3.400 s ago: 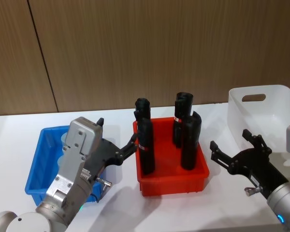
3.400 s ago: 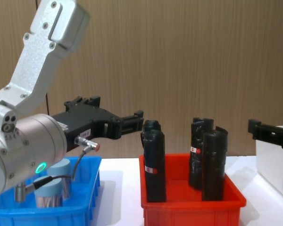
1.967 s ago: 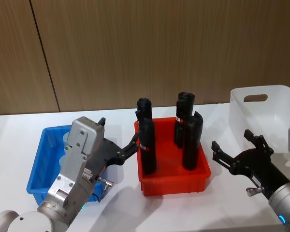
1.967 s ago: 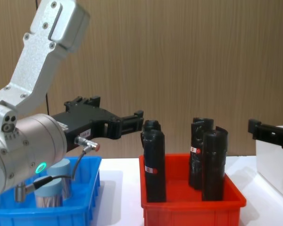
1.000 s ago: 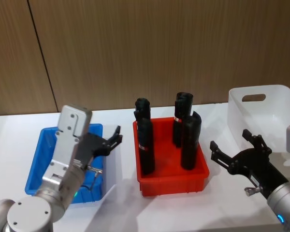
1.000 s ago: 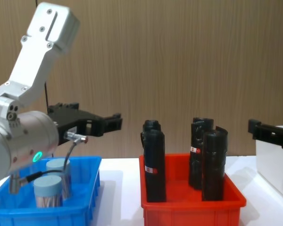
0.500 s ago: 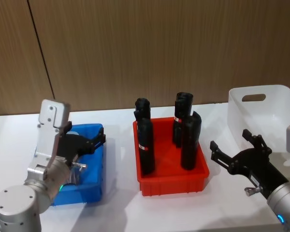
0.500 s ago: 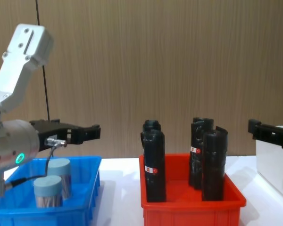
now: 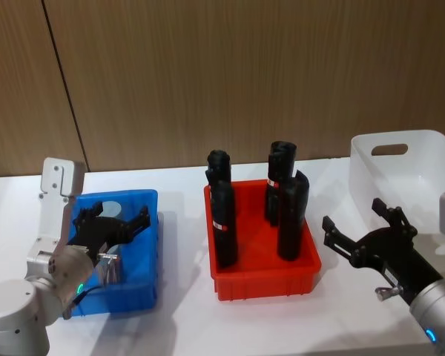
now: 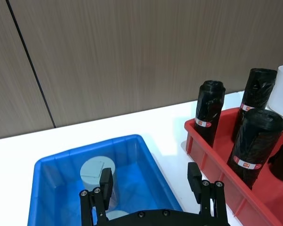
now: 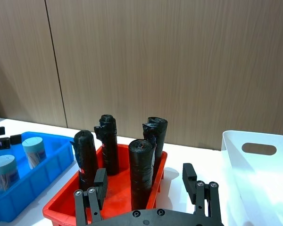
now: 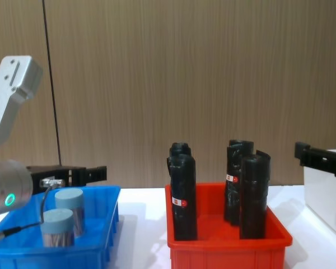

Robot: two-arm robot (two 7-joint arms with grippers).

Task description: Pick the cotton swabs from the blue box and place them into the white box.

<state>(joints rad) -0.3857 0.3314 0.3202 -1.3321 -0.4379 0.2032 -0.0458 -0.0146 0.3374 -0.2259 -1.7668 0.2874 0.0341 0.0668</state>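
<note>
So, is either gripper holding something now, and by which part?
Nothing is held: the left gripper is open over the blue box, the right gripper open too.

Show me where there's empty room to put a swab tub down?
The white box looks bare inside. The table has a free strip between the blue box and the red bin. Crowded: four black rolls fill the red bin; the left gripper hovers over the cotton swabs.

The rounded silver-grey left arm [image 9: 18, 315] carries a boxy pale housing [image 9: 60, 179], green light [image 12: 10, 199] and thin cable [image 12: 42, 202], the right arm [image 9: 439, 310] a blue light [image 9: 429, 335], and the left gripper [image 10: 150, 176] and right gripper [image 11: 145, 174] are black with silver screws [image 10: 84, 192].
</note>
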